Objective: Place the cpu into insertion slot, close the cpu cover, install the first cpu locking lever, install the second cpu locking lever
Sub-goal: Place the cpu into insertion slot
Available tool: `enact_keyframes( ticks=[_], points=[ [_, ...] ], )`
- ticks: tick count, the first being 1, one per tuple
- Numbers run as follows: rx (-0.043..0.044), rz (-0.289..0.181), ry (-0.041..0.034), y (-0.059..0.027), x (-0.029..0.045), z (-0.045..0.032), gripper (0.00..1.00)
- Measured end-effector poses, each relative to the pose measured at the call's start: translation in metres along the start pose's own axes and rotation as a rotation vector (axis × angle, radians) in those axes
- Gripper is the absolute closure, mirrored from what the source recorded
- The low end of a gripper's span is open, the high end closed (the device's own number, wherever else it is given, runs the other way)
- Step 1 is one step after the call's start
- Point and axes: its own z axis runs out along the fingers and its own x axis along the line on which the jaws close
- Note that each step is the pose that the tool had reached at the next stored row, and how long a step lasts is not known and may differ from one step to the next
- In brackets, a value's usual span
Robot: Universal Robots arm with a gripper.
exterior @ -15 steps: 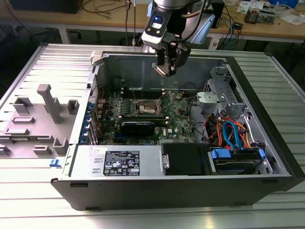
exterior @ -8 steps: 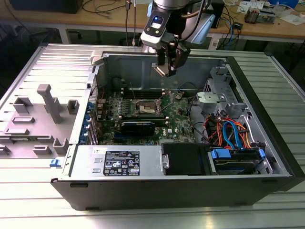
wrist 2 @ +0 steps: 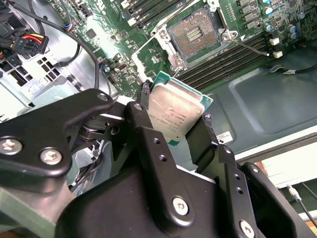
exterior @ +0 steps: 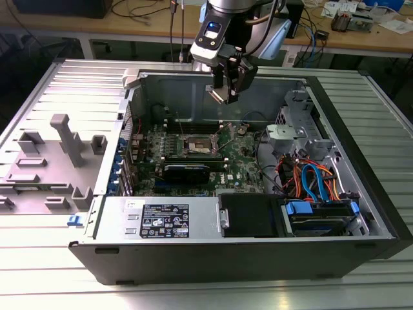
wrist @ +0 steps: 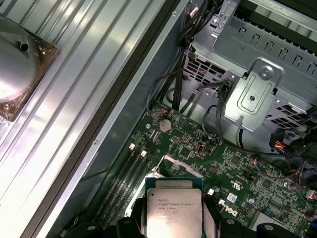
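My gripper hangs over the open computer case, above the back part of the green motherboard. It is shut on the cpu, a small square chip with a silvery-tan top, with a black finger on each of two opposite edges. The same chip sits between the fingers in the first wrist view. The insertion slot lies open below and apart from the chip, its dark pin field bare. The silvery cpu cover looks swung back beside the slot. A thin locking lever juts out from one slot corner.
Memory slots run beside the socket. A grey drive cage with orange and blue cables fills the case on the exterior view's right. A black card and power supply lie nearer the front. Grey fixtures stand on the exterior view's left.
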Motion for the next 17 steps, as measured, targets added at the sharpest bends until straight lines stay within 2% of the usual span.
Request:
enact_keyframes(
  ticks=[6, 17],
  points=[
    [0.0000, 0.016, -0.0018, -0.0001, 0.0000, 0.0009, 0.45],
    [-0.0013, 0.107, -0.0095, -0.0005, 0.0000, 0.0034, 0.45]
  ],
)
